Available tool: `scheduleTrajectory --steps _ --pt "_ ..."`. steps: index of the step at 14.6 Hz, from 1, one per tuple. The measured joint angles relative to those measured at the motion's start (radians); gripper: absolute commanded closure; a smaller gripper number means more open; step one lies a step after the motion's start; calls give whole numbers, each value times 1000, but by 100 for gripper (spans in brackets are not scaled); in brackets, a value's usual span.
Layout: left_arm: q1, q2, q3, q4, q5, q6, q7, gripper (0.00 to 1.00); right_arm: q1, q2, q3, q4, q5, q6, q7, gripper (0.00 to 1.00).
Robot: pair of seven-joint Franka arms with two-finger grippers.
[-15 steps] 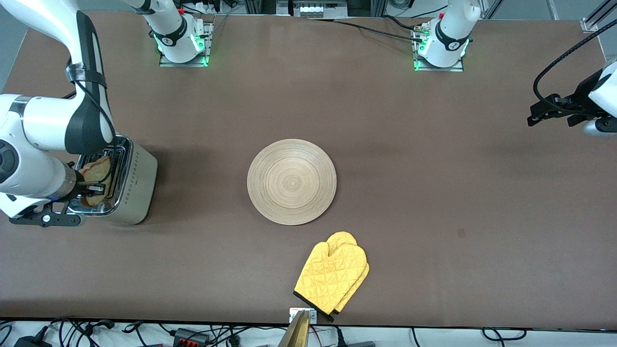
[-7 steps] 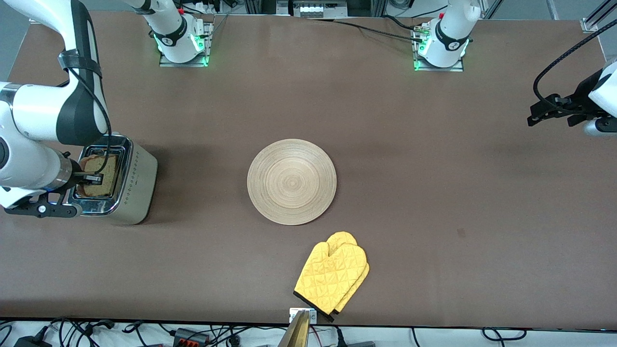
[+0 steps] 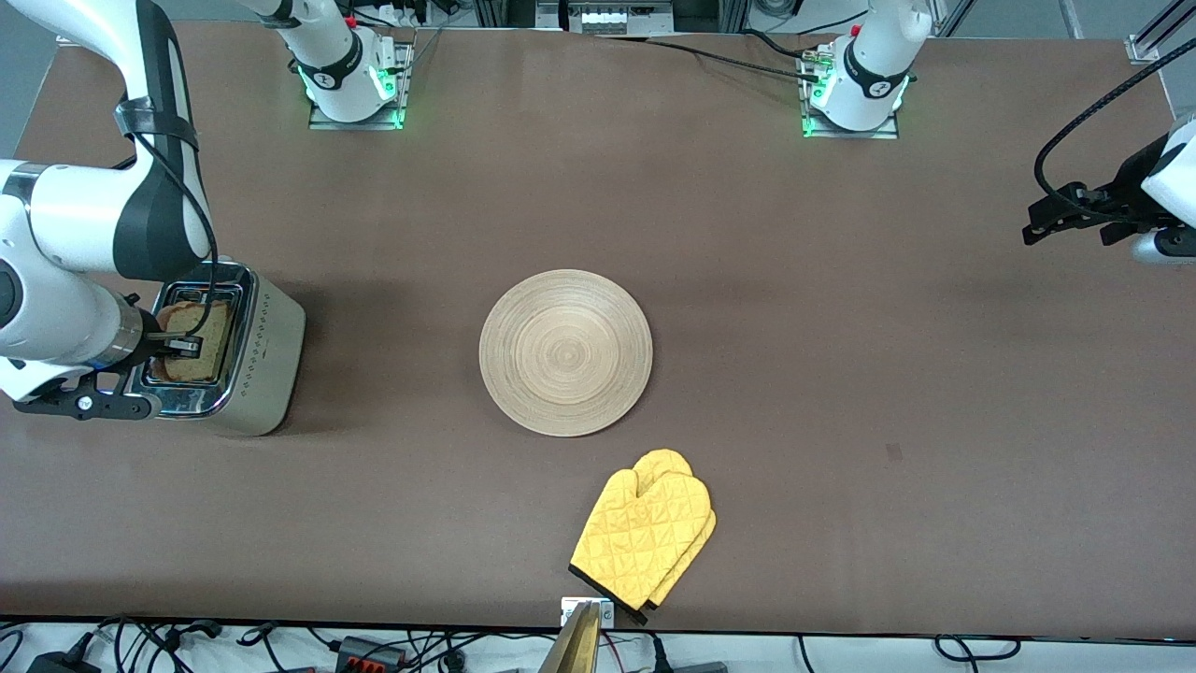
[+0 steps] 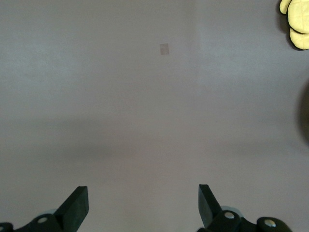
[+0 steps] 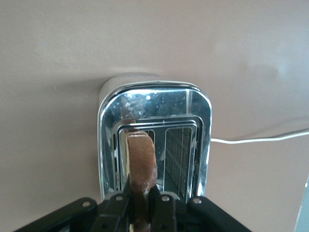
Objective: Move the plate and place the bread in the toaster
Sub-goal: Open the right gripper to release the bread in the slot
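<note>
The toaster (image 3: 245, 360) stands at the right arm's end of the table, chrome top up. My right gripper (image 3: 183, 348) is over it, shut on the bread (image 3: 196, 338), a brown slice held on edge. In the right wrist view the bread (image 5: 141, 158) stands upright between the right gripper's (image 5: 143, 195) fingers, in line with one slot of the toaster (image 5: 195, 145); the other slot is bare. How deep the slice reaches is hidden. The pale wooden plate (image 3: 565, 352) lies mid-table with nothing on it. My left gripper (image 3: 1045, 224) waits open over the left arm's end of the table, with only tabletop between the left gripper's (image 4: 142, 205) fingers.
A yellow oven mitt (image 3: 645, 537) lies nearer to the front camera than the plate, close to the table's edge; its tip shows in the left wrist view as the mitt (image 4: 295, 21). A white cord (image 5: 263, 139) runs from the toaster across the table.
The right gripper has turned the bread from a tilted pose to upright, in line with the toaster slot, and shifted slightly. The left arm and plate have not moved.
</note>
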Motion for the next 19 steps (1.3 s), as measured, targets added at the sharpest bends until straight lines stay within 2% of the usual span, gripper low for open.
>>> scheduleTrajectory --steps 2,3,4,5,8,10,12,16,19 --pt "0 0 1 0 0 0 0 0 0 -20 0 -49 -19 42 0 100" --pt "0 0 1 0 0 0 0 0 0 -28 0 -62 -21 49 0 82" --pt "0 0 1 0 0 0 0 0 0 -34 0 -69 -21 51 0 60" --pt "0 0 1 0 0 0 0 0 0 -37 0 -72 -21 51 0 2" --pt "0 0 1 0 0 0 0 0 0 -46 0 -72 -21 37 1 0" --pt "0 0 2 0 0 0 0 0 2 -78 3 -66 -3 -22 1 0" --pt "0 0 2 0 0 0 0 0 4 -118 4 -19 70 -131 1 0" --pt "0 0 2 0 0 0 0 0 6 -152 8 126 137 -338 0 0" --pt "0 0 2 0 0 0 0 0 4 -152 5 178 237 -382 1 0"
